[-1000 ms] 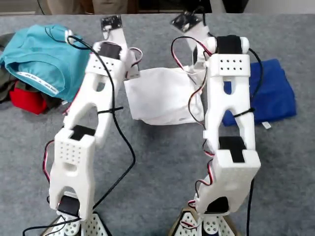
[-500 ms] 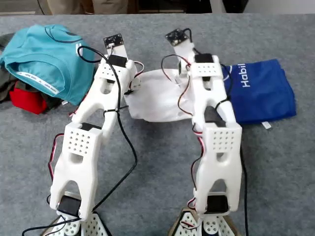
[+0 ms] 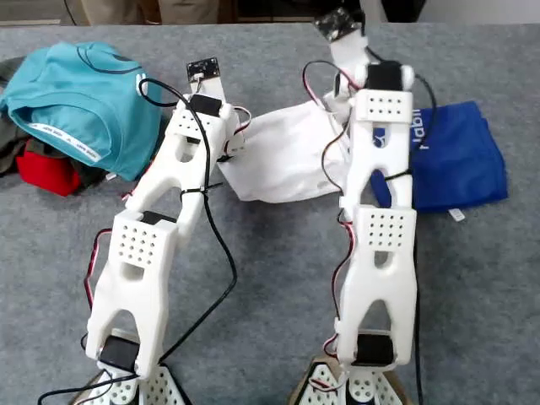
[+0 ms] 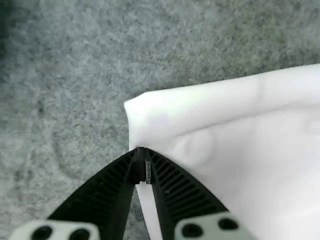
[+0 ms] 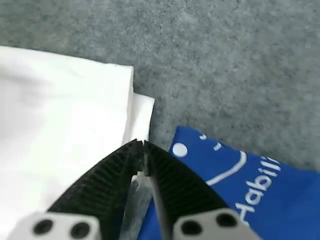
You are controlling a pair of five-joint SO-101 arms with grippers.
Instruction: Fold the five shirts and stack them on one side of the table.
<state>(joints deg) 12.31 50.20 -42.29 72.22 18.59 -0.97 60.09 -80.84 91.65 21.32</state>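
High view: the grey, felt-like tabletop (image 3: 270, 278) carries all the garments. Beyond its far edge a narrow strip of the room shows, too little to identify.

Garment positions:
- The white shirt (image 3: 278, 160) lies at the middle of the tabletop, partly folded, with its layered edge visible in the right wrist view.
- The blue shirt (image 3: 460, 164) lies folded on the right side, just beside the white shirt, its white print facing up.
- The teal shirt (image 3: 76, 101) lies crumpled at the far left, on top of a red shirt (image 3: 46, 173) and a dark garment (image 3: 10, 152) at the tabletop's left edge.

Arm pose:
- Both my arms are stretched forward from their bases at the near edge.
- My left arm leans inward, with its wrist over the white shirt's left edge.
- My right arm runs nearly straight ahead, with its wrist over the white shirt's right edge, between the white and blue shirts.

Hand state:
- My left hand (image 4: 141, 159) is closed, pinching the white shirt near a corner.
- My right hand (image 5: 140, 150) is closed, with nothing between the fingers, above the white shirt's edge, close to the blue shirt.
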